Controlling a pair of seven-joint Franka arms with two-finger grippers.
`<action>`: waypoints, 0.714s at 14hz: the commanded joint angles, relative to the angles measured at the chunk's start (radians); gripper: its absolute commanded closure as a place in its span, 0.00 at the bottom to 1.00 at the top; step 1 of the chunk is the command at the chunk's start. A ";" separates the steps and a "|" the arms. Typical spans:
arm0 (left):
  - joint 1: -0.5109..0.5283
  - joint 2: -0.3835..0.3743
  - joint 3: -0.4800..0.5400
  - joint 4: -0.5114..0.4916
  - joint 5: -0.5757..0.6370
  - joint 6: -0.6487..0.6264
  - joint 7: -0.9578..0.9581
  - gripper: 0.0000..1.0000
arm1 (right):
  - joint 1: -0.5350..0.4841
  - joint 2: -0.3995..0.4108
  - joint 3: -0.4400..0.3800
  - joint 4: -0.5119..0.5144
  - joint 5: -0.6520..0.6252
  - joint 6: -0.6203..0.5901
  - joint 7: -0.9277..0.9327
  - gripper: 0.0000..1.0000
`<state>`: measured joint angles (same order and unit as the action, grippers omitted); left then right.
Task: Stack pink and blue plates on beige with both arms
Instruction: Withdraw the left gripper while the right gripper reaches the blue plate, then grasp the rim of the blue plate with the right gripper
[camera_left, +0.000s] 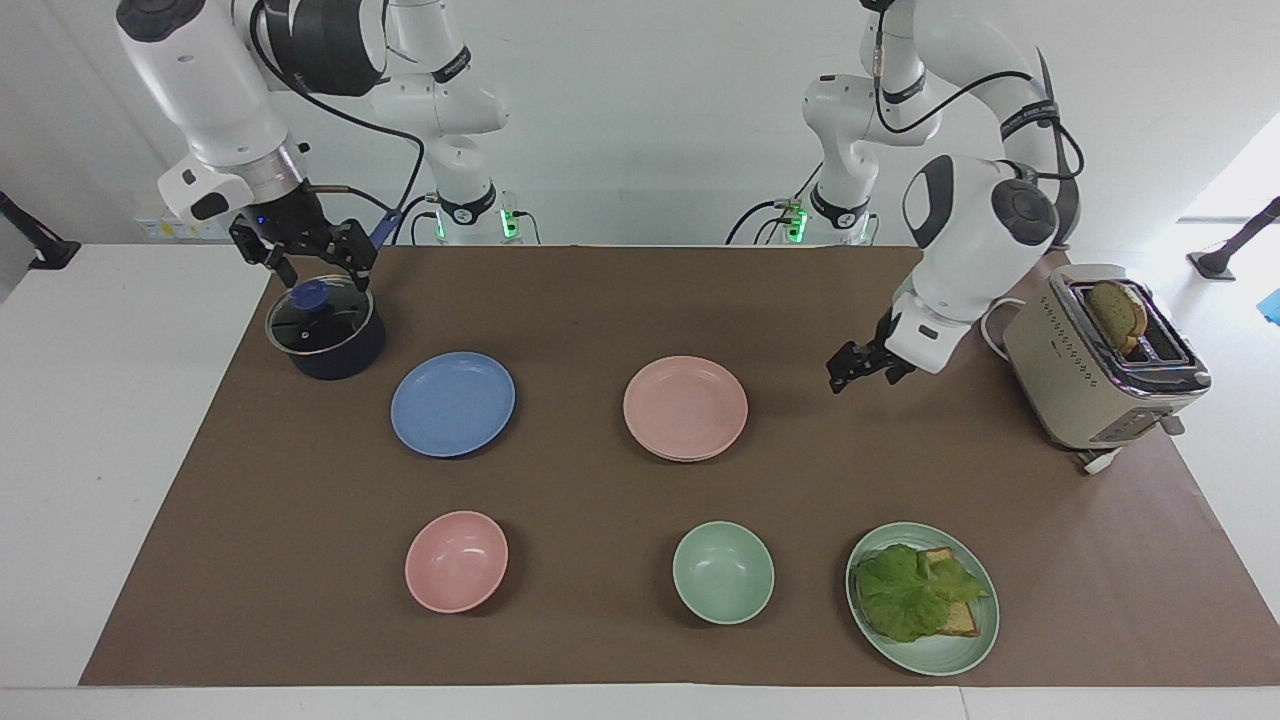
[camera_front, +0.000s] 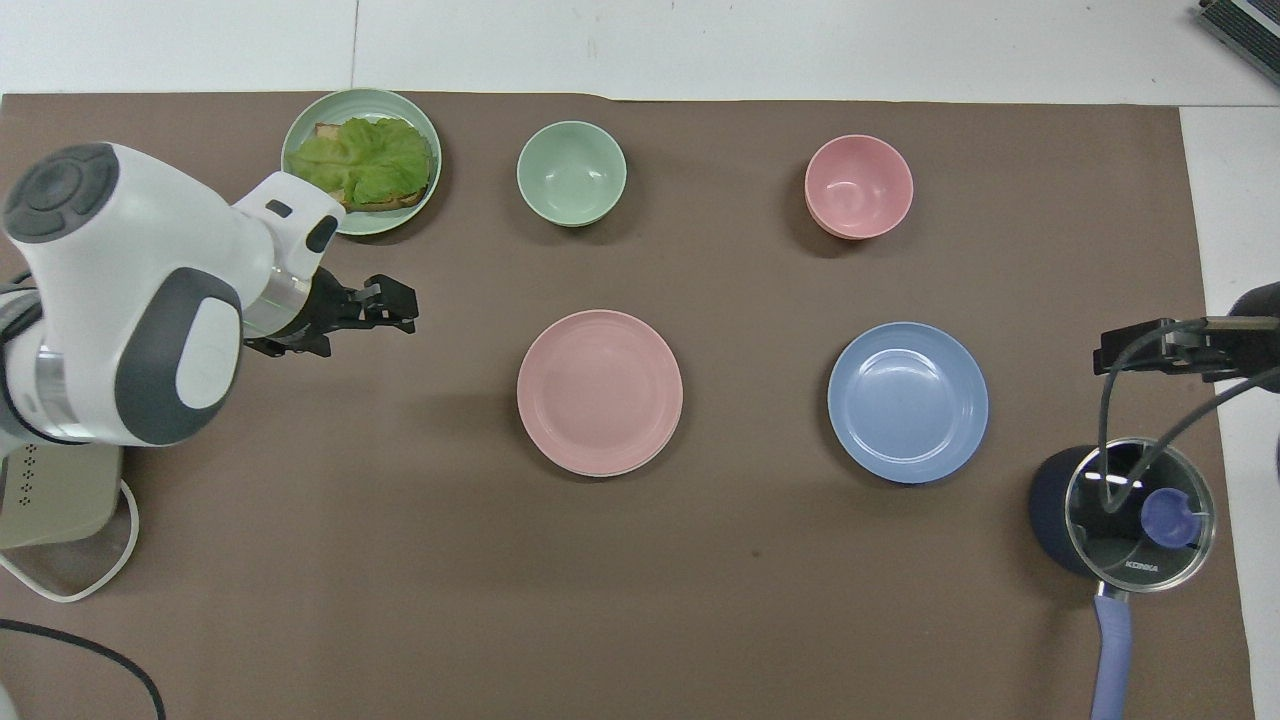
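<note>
Pink plate (camera_left: 685, 408) on beige, free | L gripper (camera_left: 858, 371) open | R gripper (camera_left: 305, 258) open over pot (camera_left: 326, 330)

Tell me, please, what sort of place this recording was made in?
Probably a robotics lab staged as a kitchen: two white arms bolted at a table under a brown mat, with a toaster, a lidded saucepan and plastic crockery.

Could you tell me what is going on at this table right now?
Neither arm is holding anything. The left hand hangs open over bare mat between the pink plate and the toaster. The pink plate seems to rest on another plate, though only a thin edge shows beneath it. The blue plate lies alone beside it, not yet stacked. The right hand is open above the lidded pot.
</note>
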<state>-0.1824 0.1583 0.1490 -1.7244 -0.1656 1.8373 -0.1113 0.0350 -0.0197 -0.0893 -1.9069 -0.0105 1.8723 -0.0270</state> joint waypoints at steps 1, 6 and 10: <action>0.037 -0.009 -0.013 0.049 0.064 -0.072 0.061 0.00 | -0.007 0.084 0.000 -0.021 0.033 0.086 -0.089 0.00; 0.095 -0.051 -0.011 0.086 0.090 -0.148 0.151 0.00 | -0.007 0.171 0.000 -0.132 0.038 0.303 -0.143 0.00; 0.127 -0.086 -0.011 0.121 0.149 -0.219 0.203 0.00 | -0.032 0.225 0.000 -0.185 0.038 0.378 -0.238 0.00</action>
<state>-0.0718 0.0853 0.1494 -1.6318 -0.0575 1.6694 0.0629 0.0311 0.2051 -0.0903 -2.0583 -0.0011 2.2140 -0.1945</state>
